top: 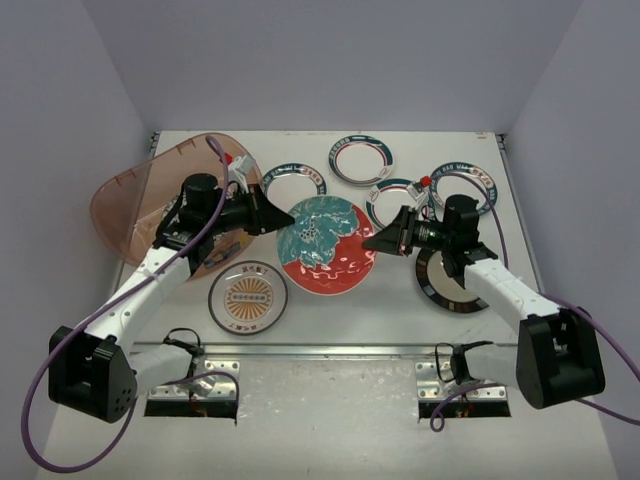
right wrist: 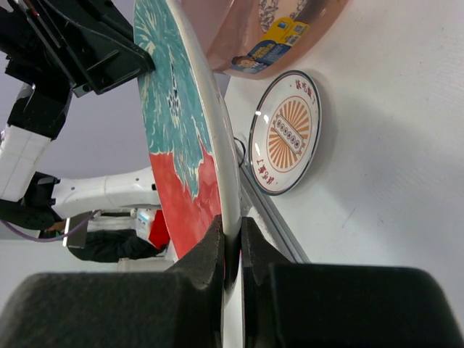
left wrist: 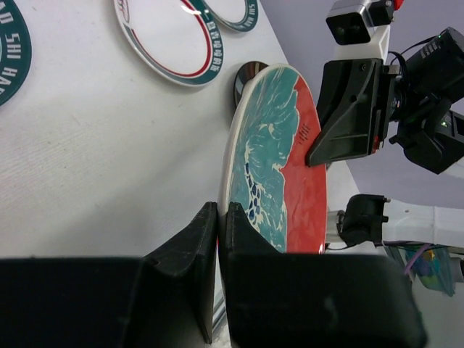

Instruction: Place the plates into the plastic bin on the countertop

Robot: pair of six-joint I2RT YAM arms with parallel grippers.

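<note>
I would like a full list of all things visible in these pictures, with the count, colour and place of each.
small plates: four, white with teal-red rims, far part of the countertop
floral plate: one, red and teal, centre
orange-centred plate: one, near left
dark-rimmed plate: one, right, partly under the right arm
patterned plate: one, blue-white, inside the bin
plastic bin: one, translucent pinkish, far left
countertop: one, off-white
metal rail: one, front edge
left fingers: black, shut on floral plate's rim
right fingers: black, shut on its opposite rim
</note>
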